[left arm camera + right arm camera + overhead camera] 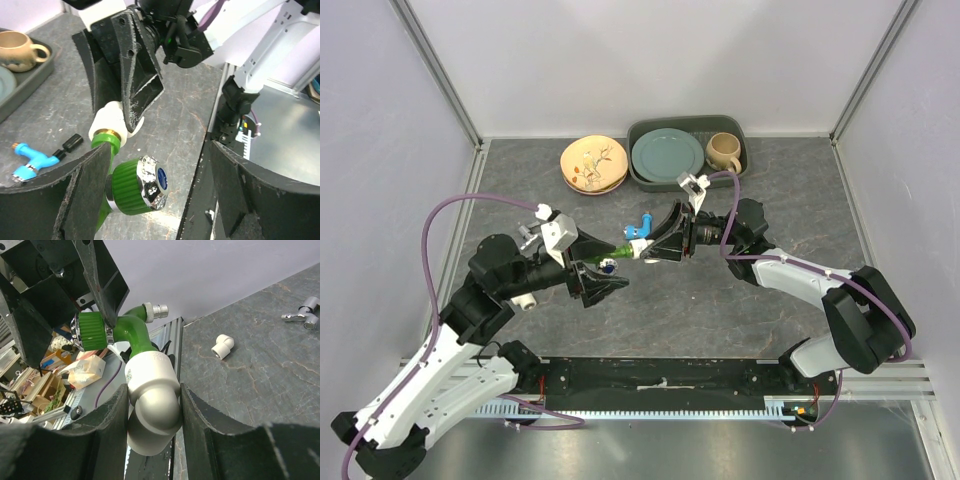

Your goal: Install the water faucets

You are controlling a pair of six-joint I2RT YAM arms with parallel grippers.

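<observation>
The green faucet (131,189) hangs in the air over the middle of the table. Its brass threaded end sits in the mouth of a white elbow fitting (151,385). My right gripper (153,392) is shut on that elbow. My left gripper (155,195) is open around the faucet's green knob, with the left finger (60,192) against the faucet body and the right finger well clear. In the top view both grippers meet at the faucet (612,257). The blue faucet (640,232) lies on the table just behind them, and it also shows in the left wrist view (31,161).
A second white elbow (222,346) and a small grey metal piece (302,315) lie on the table by the left arm. A dark tray (736,128) at the back holds a green plate (667,155) and a mug (724,152). Cream plates (593,163) sit beside it.
</observation>
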